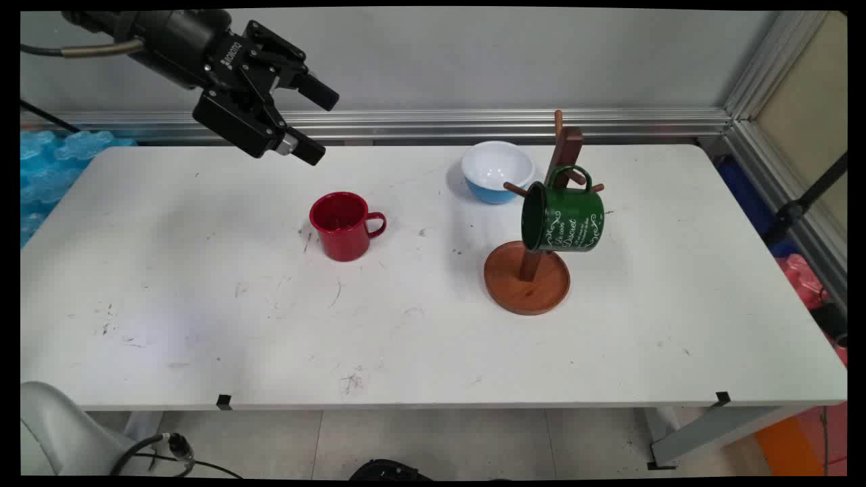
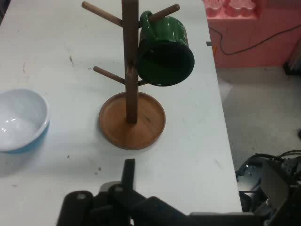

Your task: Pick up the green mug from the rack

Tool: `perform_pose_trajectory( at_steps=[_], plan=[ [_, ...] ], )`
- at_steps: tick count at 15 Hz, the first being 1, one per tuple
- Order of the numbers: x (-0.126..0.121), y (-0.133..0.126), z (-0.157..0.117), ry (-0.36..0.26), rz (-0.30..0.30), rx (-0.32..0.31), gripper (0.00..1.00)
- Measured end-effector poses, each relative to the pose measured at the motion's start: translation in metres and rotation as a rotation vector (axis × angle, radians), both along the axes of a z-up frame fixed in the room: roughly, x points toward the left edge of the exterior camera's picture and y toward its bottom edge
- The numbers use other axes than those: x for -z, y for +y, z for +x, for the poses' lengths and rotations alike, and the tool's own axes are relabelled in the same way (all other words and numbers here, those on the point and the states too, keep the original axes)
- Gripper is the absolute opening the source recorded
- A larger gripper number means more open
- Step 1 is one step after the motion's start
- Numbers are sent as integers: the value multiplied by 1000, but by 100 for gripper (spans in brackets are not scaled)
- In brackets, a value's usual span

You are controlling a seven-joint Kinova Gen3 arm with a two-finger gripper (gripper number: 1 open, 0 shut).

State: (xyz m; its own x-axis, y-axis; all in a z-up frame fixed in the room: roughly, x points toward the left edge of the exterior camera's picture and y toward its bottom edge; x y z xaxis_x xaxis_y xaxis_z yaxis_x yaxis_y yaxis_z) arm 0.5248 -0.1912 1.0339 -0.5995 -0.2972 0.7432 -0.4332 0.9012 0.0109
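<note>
My black gripper [image 1: 318,122] hangs high over the table's back left, open, with nothing between its fingers, which point to the right. Below and slightly right of it a red mug [image 1: 342,226] stands upright on the white table [image 1: 203,304], handle to the right. Further right stands a wooden mug tree [image 1: 528,277] with a green mug [image 1: 563,218] hanging by its handle from a peg. A white bowl with a blue outside [image 1: 497,170] sits behind the tree. The hand view faces the mug tree [image 2: 130,94], the green mug [image 2: 164,49] and the bowl [image 2: 21,120]; the red mug is outside it.
Blue plastic wrap [image 1: 47,162] lies off the table's left end and pink material [image 1: 805,277] off its right end. An aluminium rail [image 1: 473,122] runs along the wall behind the table. In the hand view the table's edge [image 2: 225,141] runs close beside the tree.
</note>
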Motion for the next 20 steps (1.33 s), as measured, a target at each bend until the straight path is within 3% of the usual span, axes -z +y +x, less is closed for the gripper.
perform_pose_trajectory(
  at_steps=[11, 20],
  plan=[
    [9, -3, -8, 13, 5, -10, 100],
    [12, -13, -36, 34, 19, -18, 100]
  ],
)
